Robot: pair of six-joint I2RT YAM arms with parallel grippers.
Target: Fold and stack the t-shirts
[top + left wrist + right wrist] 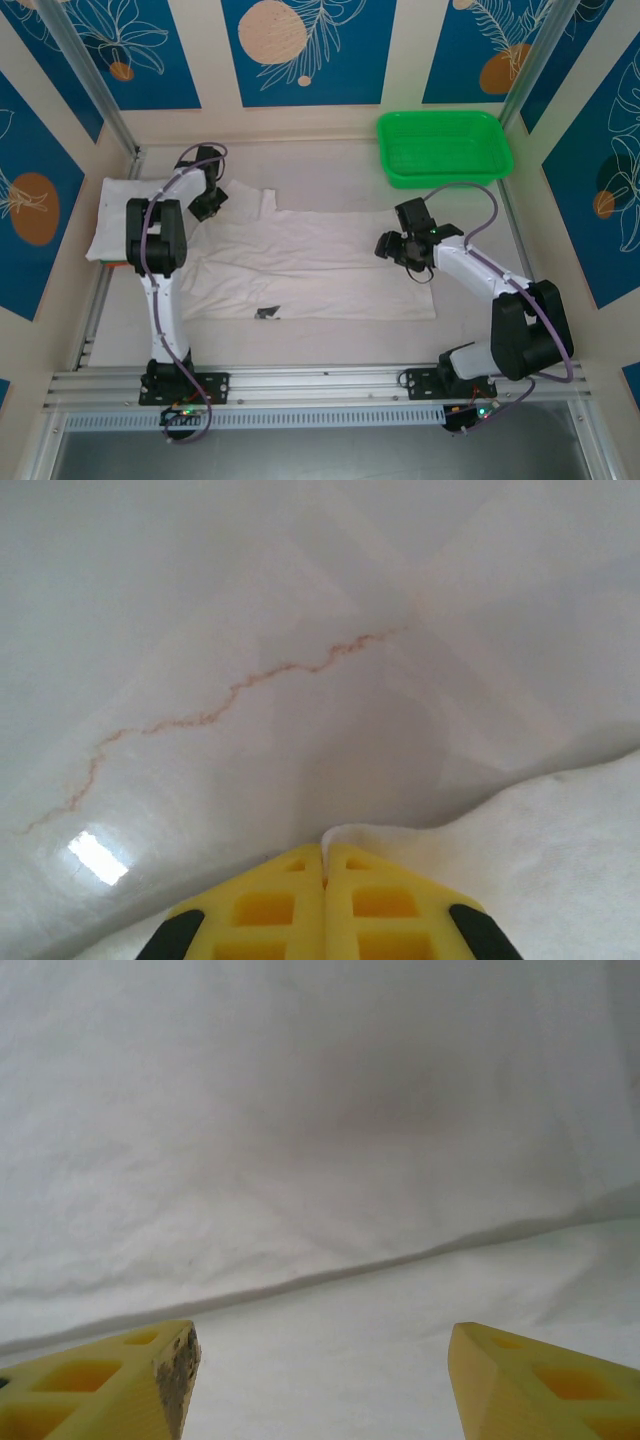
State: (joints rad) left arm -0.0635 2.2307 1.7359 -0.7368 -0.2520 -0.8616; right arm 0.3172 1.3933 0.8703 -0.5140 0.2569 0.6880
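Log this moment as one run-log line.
left gripper: shut on spread t-shirt edge | right gripper: open above spread t-shirt | phase: grasp for fold

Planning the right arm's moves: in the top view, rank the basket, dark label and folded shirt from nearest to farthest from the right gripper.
From the right gripper:
1. Basket, beyond it, in the far right corner.
2. Dark label, to its left, at the spread shirt's near edge.
3. Folded shirt, far left.
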